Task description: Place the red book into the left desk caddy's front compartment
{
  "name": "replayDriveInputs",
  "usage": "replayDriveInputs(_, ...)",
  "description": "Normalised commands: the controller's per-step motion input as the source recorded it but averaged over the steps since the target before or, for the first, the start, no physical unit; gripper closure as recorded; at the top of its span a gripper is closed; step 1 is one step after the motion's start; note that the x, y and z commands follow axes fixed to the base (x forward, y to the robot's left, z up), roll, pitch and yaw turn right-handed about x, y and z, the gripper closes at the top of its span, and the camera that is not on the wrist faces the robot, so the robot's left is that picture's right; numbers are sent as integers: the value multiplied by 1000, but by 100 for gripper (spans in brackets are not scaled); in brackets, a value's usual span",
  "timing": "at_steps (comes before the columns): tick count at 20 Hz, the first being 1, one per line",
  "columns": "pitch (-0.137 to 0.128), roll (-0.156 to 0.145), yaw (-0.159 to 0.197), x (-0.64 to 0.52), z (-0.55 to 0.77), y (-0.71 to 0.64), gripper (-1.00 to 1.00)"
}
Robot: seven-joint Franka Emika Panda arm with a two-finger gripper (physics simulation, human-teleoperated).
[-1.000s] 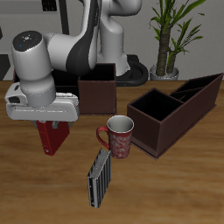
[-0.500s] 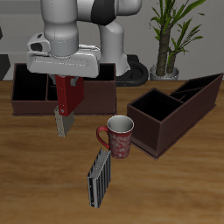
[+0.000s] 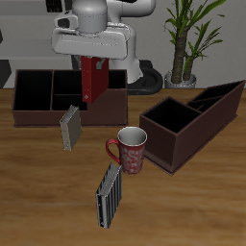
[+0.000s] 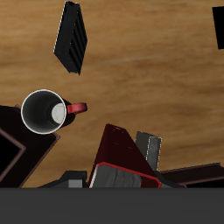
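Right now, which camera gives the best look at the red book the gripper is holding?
The exterior view. There the red book hangs upright from the gripper, its whole cover visible against the open-topped caddy behind it. The wrist view shows only the red book's end, close up, looking down its cover, so its outline is hard to read.

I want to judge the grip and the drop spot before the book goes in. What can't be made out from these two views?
- Gripper fingertips: in the wrist view the red book and the gripper body cover them, and the exterior view shows only one, so the full contact is unseen.
- The left desk caddy front compartment's floor: in the exterior view, dark and behind its own wall.
- Red book's upper part: in the wrist view, hidden behind the gripper body.
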Motion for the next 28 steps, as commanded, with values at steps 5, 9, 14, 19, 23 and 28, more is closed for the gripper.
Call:
replayDriveInputs(5,-22,14,-27,-467,154,333,100)
replayDriveInputs(9,-34,21,-27,-367,141,229,100)
replayDriveInputs(14,4,13,-37,-336,-56,293,100)
replayDriveInputs(19,21,-47,-51,-194,-140,281,100)
replayDriveInputs(23,10,-4,-55,-126,-179,298,100)
replayDriveInputs(28,-2,40,-18,-189,-73,516,100)
